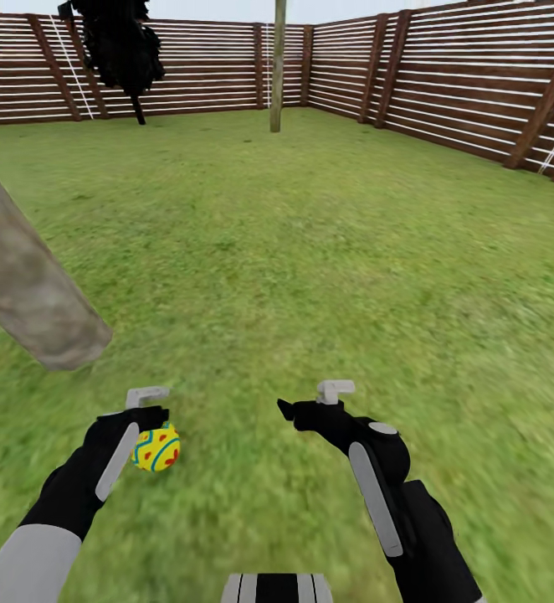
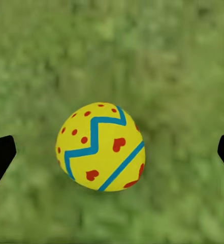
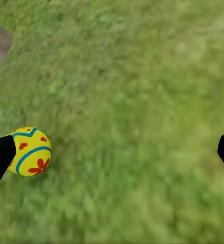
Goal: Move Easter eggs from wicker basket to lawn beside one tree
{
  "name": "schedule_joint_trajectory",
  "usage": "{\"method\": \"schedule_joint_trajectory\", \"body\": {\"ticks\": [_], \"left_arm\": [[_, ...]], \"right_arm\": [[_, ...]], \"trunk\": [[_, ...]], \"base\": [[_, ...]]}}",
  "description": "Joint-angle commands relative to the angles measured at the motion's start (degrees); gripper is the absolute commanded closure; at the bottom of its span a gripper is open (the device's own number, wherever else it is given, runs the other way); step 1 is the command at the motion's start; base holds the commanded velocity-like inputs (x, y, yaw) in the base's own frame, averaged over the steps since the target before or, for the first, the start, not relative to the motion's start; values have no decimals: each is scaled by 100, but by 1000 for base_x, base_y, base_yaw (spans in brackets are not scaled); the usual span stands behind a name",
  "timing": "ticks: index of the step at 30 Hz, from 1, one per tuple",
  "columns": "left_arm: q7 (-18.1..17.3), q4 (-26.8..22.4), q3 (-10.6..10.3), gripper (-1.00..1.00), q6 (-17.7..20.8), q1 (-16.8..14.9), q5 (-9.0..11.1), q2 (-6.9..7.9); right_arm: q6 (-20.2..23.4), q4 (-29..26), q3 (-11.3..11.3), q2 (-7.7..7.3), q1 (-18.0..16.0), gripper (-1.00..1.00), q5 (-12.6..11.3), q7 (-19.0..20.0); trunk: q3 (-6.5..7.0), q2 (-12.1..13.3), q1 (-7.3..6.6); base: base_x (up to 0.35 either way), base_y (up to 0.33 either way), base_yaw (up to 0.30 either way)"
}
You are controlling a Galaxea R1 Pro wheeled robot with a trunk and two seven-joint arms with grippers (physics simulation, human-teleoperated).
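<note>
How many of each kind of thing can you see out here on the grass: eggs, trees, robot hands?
Easter egg: 1
Thick grey-brown tree trunk: 1
Thin trunk by the fence: 1
Black tree: 1
Robot hands, left hand and right hand: 2
Total: 6

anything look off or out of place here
Nothing stands out. One egg lies whole on the lawn below the open left gripper, near the tree trunk.
</note>
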Motion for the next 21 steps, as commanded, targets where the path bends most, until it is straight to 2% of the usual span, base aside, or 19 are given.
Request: {"method": "schedule_joint_trajectory", "body": {"ticks": [1,8,15,21], "left_arm": [[56,-3,-19,-100,17,-3,60,6],[56,0,-12,-100,22,-3,60,5],[56,0,-2,-100,24,-3,60,5],[56,0,-11,-100,24,-5,55,5]], "right_arm": [[28,-5,-5,3,-2,-100,11,18],[28,-2,-5,5,-2,-100,9,18],[28,3,-5,6,-2,-100,8,18],[28,7,-5,6,-2,-100,11,18]], "trunk": [[18,0,-3],[174,9,-21],[329,19,-39],[462,27,-55]], "base": [[0,0,287],[-5,0,289],[-158,0,290],[-42,0,290]]}}
